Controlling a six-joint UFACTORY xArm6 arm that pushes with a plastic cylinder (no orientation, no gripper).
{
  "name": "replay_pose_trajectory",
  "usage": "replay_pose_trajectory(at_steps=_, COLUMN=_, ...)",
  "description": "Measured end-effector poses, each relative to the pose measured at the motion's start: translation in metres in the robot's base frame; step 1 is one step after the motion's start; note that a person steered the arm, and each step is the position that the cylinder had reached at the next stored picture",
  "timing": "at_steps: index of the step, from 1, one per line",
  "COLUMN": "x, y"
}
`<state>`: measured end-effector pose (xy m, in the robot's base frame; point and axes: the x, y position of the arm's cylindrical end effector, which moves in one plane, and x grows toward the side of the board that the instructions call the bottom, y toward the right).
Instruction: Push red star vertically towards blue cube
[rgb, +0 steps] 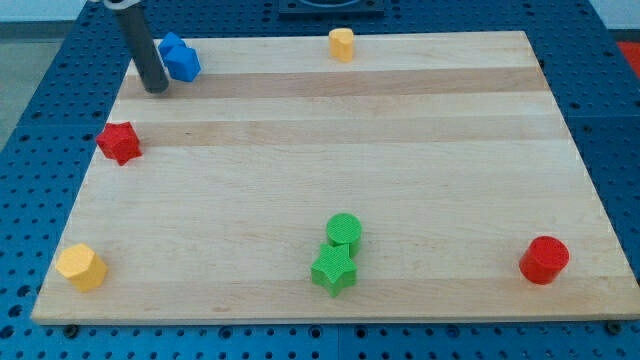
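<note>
The red star (119, 142) lies near the board's left edge, in the upper half. The blue cube (180, 57) sits at the view's top left, above and slightly right of the star. My tip (156, 88) rests on the board just left of and below the blue cube, above and right of the red star, apart from both.
A yellow block (342, 44) is at the top centre. A yellow hexagonal block (81, 267) is at the bottom left. A green cylinder (344, 230) touches a green star (334, 269) at the bottom centre. A red cylinder (544, 260) is at the bottom right.
</note>
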<state>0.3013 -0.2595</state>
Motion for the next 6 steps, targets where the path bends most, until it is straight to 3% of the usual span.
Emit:
replay_pose_trajectory(at_steps=1, x=0.010, y=-0.041)
replay_pose_trajectory(at_steps=5, x=0.061, y=-0.045)
replay_pose_trajectory(at_steps=6, x=0.094, y=-0.045)
